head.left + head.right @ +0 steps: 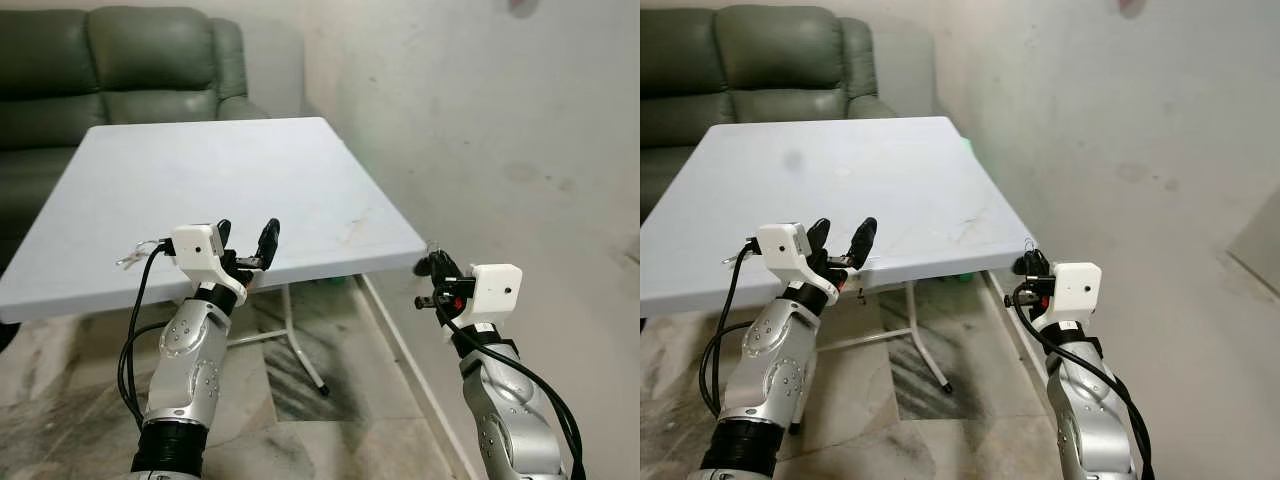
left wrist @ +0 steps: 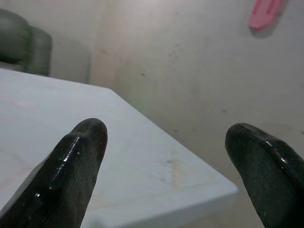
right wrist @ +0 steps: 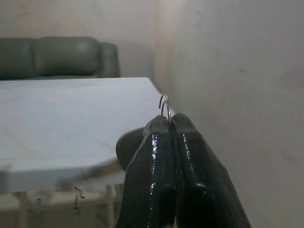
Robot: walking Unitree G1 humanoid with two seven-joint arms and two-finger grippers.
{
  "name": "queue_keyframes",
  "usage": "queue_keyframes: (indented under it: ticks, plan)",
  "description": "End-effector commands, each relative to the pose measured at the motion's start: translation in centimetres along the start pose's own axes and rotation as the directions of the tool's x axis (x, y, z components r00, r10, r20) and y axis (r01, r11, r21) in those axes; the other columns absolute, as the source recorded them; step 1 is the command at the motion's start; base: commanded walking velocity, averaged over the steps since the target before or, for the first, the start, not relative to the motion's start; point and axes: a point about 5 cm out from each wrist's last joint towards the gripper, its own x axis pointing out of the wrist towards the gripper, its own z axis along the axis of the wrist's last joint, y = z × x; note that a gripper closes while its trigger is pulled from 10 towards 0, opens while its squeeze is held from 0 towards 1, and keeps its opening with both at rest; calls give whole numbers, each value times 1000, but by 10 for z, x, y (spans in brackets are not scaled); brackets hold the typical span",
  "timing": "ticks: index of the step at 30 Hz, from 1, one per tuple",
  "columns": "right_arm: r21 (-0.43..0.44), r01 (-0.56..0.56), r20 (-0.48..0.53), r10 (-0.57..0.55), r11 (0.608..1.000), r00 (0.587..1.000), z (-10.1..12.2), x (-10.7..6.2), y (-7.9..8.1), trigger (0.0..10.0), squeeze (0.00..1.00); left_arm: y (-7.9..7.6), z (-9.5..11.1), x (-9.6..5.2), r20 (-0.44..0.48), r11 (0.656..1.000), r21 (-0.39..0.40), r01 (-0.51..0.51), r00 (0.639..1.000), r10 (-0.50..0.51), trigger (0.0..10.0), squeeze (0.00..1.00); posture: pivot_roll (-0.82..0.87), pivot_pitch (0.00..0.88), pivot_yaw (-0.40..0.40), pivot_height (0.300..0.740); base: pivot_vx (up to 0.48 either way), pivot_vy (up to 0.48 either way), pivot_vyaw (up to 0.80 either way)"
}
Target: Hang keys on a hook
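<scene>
The right gripper (image 3: 168, 124) is pinched tight on the key ring (image 3: 164, 105), whose thin wire loop pokes out above its fingertips, just off the table (image 1: 300, 190) corner by the wall (image 1: 500, 120). The left gripper (image 1: 247, 243) hovers over the table's near edge, fingers (image 2: 78, 161) spread wide and holding nothing. A green sofa (image 1: 120, 60) stands behind; a pink hook (image 2: 263, 12) sits high on the wall.

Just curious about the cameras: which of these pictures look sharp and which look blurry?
Both eye views are evenly lit and sharp across the table. The left wrist view keeps its close fingertips fairly sharp but blurs the pink wall hook. The right wrist view keeps the key ring fairly crisp.
</scene>
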Motion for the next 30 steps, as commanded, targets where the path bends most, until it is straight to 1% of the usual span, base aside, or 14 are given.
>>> queue_keyframes:
  ticks: [1, 3, 4, 5, 8, 11, 13, 21, 22, 24, 27, 30]
  plan:
    - [-12, 2, 17, -2, 1000, 1000, 5, 1, -2, 10000, 0, -4, 1, 0, 2, 1000, 15, 21, 1000, -21, 10000, 0, -25, 0, -32, 740, 0, -480, -738]
    - [-13, 1, 16, -1, 1000, 1000, 5, 1, -2, 10000, 0, -4, 0, 0, 0, 1000, 22, 19, 1000, -19, 10000, 0, -25, 0, -32, 740, 0, -480, -738]
    - [-14, 1, 15, -1, 1000, 1000, 5, 0, -2, 10000, 0, -3, 0, 0, 5, 1000, -21, 13, 1000, -12, 10000, 0, -24, 0, -32, 740, 0, 0, -731]
    - [-14, 1, 15, -1, 1000, 1000, 5, 0, -2, 10000, 0, -3, 1, 0, 17, 1000, -27, 5, 1000, -4, 10000, 0, -25, 0, -34, 740, 0, 0, -731]
    - [-14, 0, 13, 0, 1000, 1000, 4, 0, -3, 10000, 0, -3, 3, 0, 22, 1000, -22, 4, 1000, -4, 10000, 0, -24, 0, -36, 740, 0, 0, -738]
    - [-15, -1, 12, 1, 1000, 1000, 4, 0, -2, 10000, 0, -1, 1, 0, 15, 1000, -8, -20, 1000, 20, 10000, 0, -24, 0, -36, 740, 0, 0, -733]
    - [-17, -2, 12, 2, 1000, 1000, 5, 1, -3, 10000, 0, -1, 0, 0, 6, 1000, -12, -27, 1000, 27, 10000, 0, -23, 0, -38, 740, 0, 0, -738]
    - [-19, -4, 13, 4, 1000, 1000, 5, 1, -3, 10000, 0, -1, 1, 0, 13, 999, -27, -32, 999, 33, 10000, 0, -24, 0, -40, 740, 0, 0, -737]
    - [-21, -5, 14, 5, 1000, 1000, 6, 1, -3, 10000, 0, -1, 1, 0, 15, 999, -38, -31, 999, 32, 10000, 0, -24, 0, -43, 740, 0, 0, -738]
    - [-22, -6, 14, 6, 1000, 1000, 6, 1, -3, 10000, 0, -1, 1, 0, 11, 999, -27, -36, 999, 36, 10000, 0, -23, 0, -43, 740, 0, 0, -738]
    - [-20, -9, 16, 10, 1000, 1000, 6, 1, -3, 10000, 0, -1, 0, 0, 10, 999, -31, -36, 999, 36, 10000, 0, -23, 0, -46, 740, 0, 0, -733]
    - [-19, -21, 41, 21, 1000, 999, 9, 1, -2, 10000, 0, -2, 0, 0, 4, 999, -24, -36, 999, 36, 10000, 0, -23, 0, -47, 740, 0, 0, 0]
